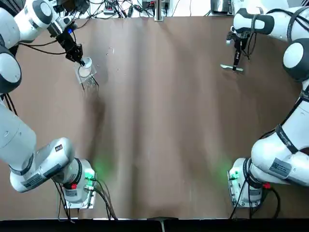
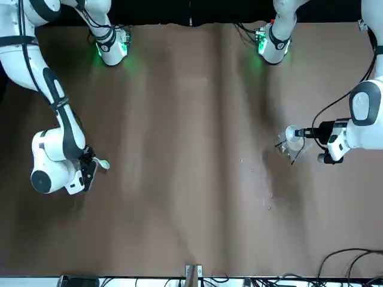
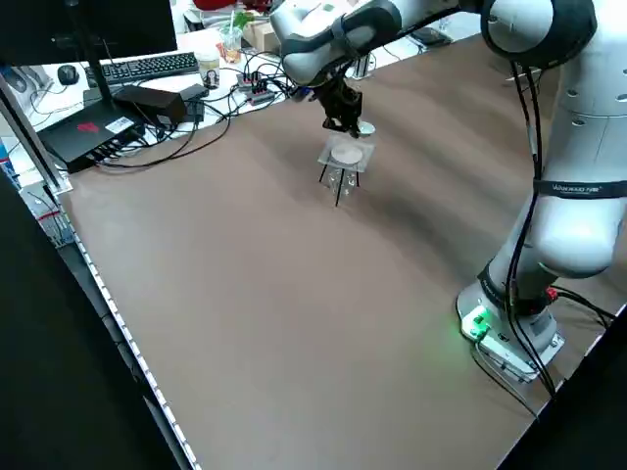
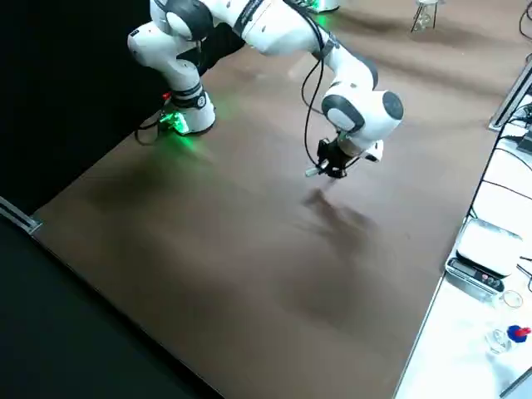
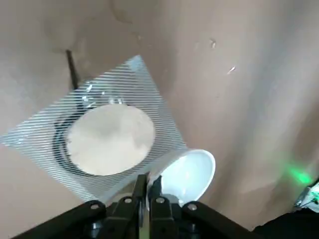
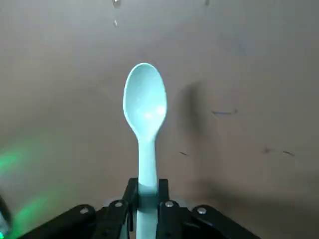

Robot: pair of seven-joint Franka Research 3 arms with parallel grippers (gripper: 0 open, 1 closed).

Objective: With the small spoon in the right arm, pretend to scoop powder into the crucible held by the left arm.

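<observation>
Table (image 1: 159,121) is brown and mostly bare. The landmark is the gauze stand (image 1: 86,75) in the far-left part, a small tripod topped by wire mesh and a pale disc. Left gripper (image 1: 78,57) hangs just beyond the stand, on the side away from the arm bases. Its fingers (image 5: 158,188) are pinched shut on the rim of the crucible (image 5: 188,172). The crucible sits at the mesh edge with its mouth facing up, as the top view shows. Whether it touches the mesh cannot be told. Right gripper (image 1: 236,62) is well apart from the stand, across the table toward the robot's right and about as far from the bases. Its fingers are clamped on the handle of the small spoon (image 6: 145,107). The spoon is low over the table with its long axis roughly level. It runs side to side, bowl end toward the stand. So the key relation is that the crucible lies straight off the bowl end, along the spoon's own axis, with most of the table width between them. Judgement: the arms must close that gap sideways before any tipping over the crucible mouth. No turn of the spoon looks needed first.
</observation>
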